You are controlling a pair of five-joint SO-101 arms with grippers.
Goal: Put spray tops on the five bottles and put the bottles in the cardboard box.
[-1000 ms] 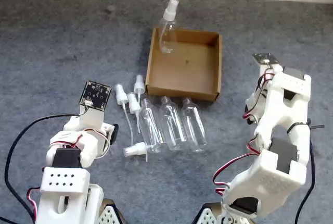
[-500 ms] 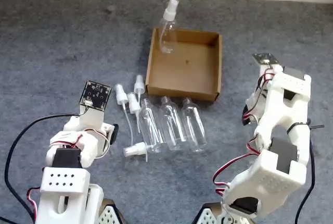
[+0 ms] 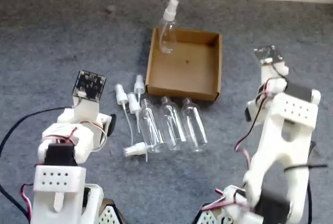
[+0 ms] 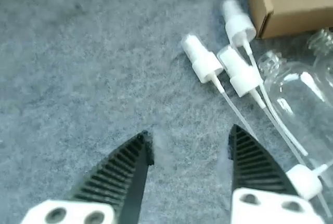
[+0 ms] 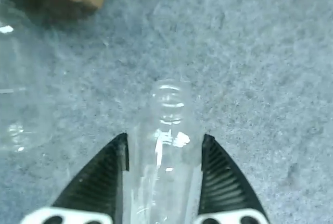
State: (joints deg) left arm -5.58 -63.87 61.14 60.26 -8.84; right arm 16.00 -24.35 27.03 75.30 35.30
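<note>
Progress: one of five done. The capped bottle [image 3: 166, 31] stands upright in the far-left corner of the cardboard box [image 3: 179, 91], its white spray top on. The box sits mid-width, toward the far edge of the tabletop [image 3: 62, 41].

Left to do: four bottles to cap, then box. Three open bottles [image 3: 171, 124] lie side by side just off the box's near wall, necks toward it. The fourth bottle [image 5: 167, 130] is in the right gripper [image 5: 164, 139], whose black fingers are pressed to its sides, clamped as far as the wrist view shows, with the threaded neck pointing outward and bare.

Four loose spray tops [image 4: 201, 65] lie left of the lying bottles. Three are clustered by the box's near-left corner, and one is nearer the front edge, beside the leftmost bottle.

The left gripper [image 4: 190, 140] has its jaws apart and holds nothing; it is over bare cover, near the cluster of tops.

Materials: the bottles are clear, thin-walled plastic, cylindrical and glossy — likely slippery and easily squeezed. The tops are white hard plastic with thin translucent dip tubes. The box is shallow, square, plain brown card. The tabletop cover is grey, felt-like and matte.
</note>
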